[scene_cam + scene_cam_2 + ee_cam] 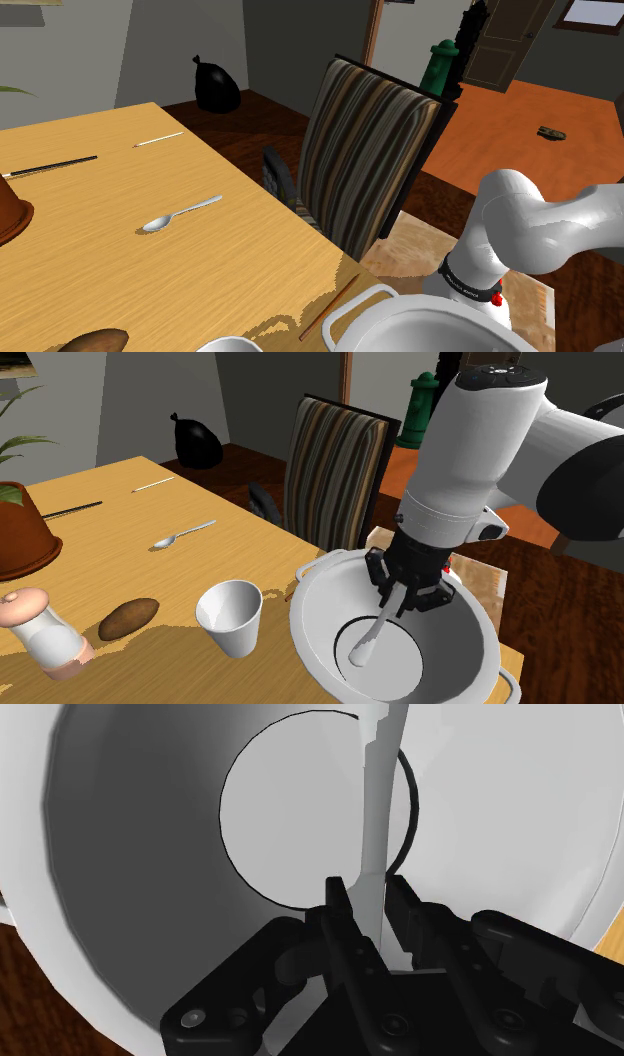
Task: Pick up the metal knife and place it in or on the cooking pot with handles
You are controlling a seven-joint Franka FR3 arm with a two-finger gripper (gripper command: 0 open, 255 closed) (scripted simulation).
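Hand (406, 596) and knife (370, 637) are above the pot's opening. The wrist view shows the two black fingers (338, 909) drawn narrow on the pale blade (378, 794), with hardly any gap, so I judge it gripped. The pick-up is done and the carry looks finished. The knife is held nearly level, well above the round floor of the pot. What is left is to open the fingers, let the knife settle against the wall, and lift clear.

Largest first, the wooden surface (120, 512) carries everything. The pot, white with loop handles, stands at its near right edge in the second exterior view, just in front of a striped chair (330, 472). It holds nothing yet. A brown plant pot (20, 542) at the far left edge has green leaves rising from it. A white cup (236, 630) stands upright just left of the pot, apart from it, and looks empty. The cup is close enough that a wide swing on the way out could knock it.
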